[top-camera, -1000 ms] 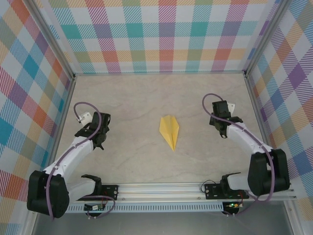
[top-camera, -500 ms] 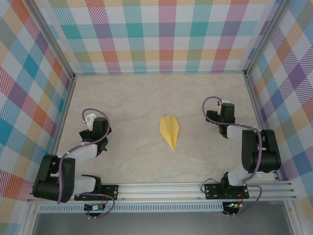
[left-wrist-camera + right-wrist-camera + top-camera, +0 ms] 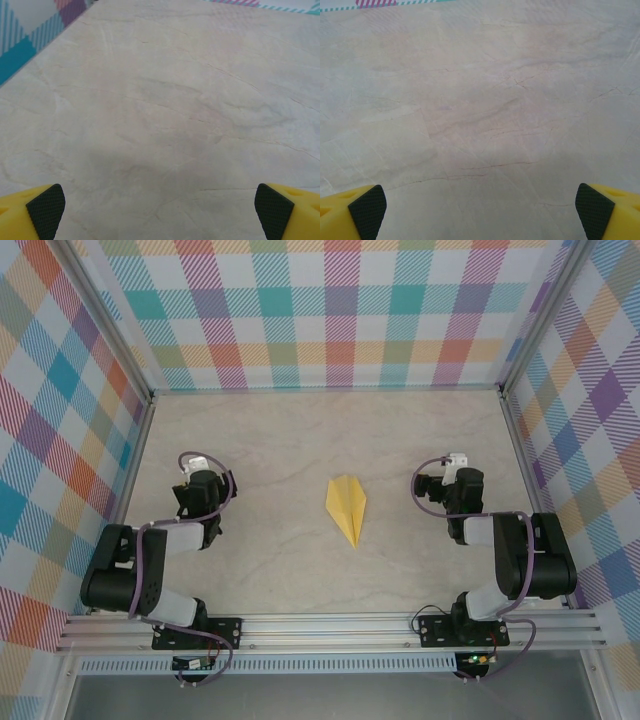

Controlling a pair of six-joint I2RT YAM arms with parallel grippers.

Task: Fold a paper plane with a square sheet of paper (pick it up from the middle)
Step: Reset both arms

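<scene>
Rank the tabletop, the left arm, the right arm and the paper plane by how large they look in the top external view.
1. tabletop, by far the largest.
2. left arm and right arm: both folded back and much alike, so I rank neither above the other.
3. paper plane, the smallest.

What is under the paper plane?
The paper plane lies on the beige table, nothing else visibly beneath. The patch directly below it is covered by the paper.
</scene>
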